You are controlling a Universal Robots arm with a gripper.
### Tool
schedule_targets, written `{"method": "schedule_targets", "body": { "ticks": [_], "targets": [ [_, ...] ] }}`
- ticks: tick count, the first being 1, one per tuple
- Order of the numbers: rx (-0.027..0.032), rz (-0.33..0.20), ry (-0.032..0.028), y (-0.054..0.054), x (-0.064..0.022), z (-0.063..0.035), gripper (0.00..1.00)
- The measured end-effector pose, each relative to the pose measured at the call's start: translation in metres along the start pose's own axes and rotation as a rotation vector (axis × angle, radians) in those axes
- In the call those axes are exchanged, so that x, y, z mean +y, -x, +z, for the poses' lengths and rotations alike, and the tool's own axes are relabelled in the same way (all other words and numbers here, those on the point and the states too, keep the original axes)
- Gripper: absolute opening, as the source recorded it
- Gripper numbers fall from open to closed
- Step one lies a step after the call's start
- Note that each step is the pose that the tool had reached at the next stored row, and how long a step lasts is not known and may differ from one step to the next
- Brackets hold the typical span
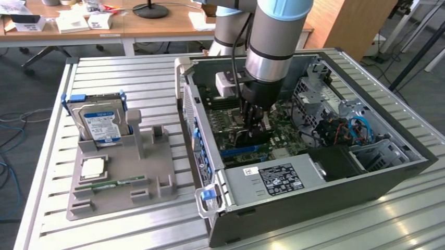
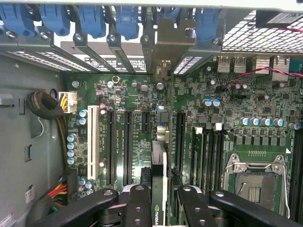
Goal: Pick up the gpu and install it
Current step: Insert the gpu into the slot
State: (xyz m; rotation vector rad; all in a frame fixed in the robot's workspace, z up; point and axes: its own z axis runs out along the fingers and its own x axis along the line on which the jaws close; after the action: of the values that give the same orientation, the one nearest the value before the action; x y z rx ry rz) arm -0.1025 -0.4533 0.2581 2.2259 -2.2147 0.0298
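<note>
Slatted metal table [image 1: 56,208] carries the work, with wooden desks [image 1: 160,26] behind it.

Findings, largest first:

1. You have an open computer case [image 1: 313,208] lying on its side on the table, toward the exterior view's right.
2. Your arm [image 1: 278,36] reaches straight down into the case.
3. On the case floor lies the green motherboard [image 1: 285,130], with a row of long black slots [image 2: 127,142] and an open processor socket [image 2: 255,184].
4. A power supply [image 1: 278,179] with a labelled face sits at the near end of the case.
5. A grey tray [image 1: 118,166] lies just beside the case, on the exterior view's left. It holds an upright hard drive [image 1: 101,122], a square chip [image 1: 93,167] and a narrow green memory stick [image 1: 114,184].
6. The graphics card [image 2: 159,156] stands on edge over the motherboard, among the slots. Its metal end bracket [image 2: 168,42] points at the blue-clipped rear openings [image 2: 90,19]. Whether its lower edge is seated in a slot cannot be told.
7. Your gripper [image 2: 161,208] is clamped on the graphics card, with black fingers [image 2: 139,203] on either face of it.
</note>
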Motion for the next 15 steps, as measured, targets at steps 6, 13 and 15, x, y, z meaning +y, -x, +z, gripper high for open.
{"method": "schedule_targets", "body": {
  "ticks": [6,13,15],
  "targets": [
    [-0.0001,0.000,-0.0001,0.0000,0.0000,0.0002,0.26],
    [-0.0002,0.000,-0.0001,0.0000,0.0000,0.0011,0.26],
    [-0.0003,0.000,-0.0001,0.0001,0.0000,0.0021,0.26]
  ]
}}
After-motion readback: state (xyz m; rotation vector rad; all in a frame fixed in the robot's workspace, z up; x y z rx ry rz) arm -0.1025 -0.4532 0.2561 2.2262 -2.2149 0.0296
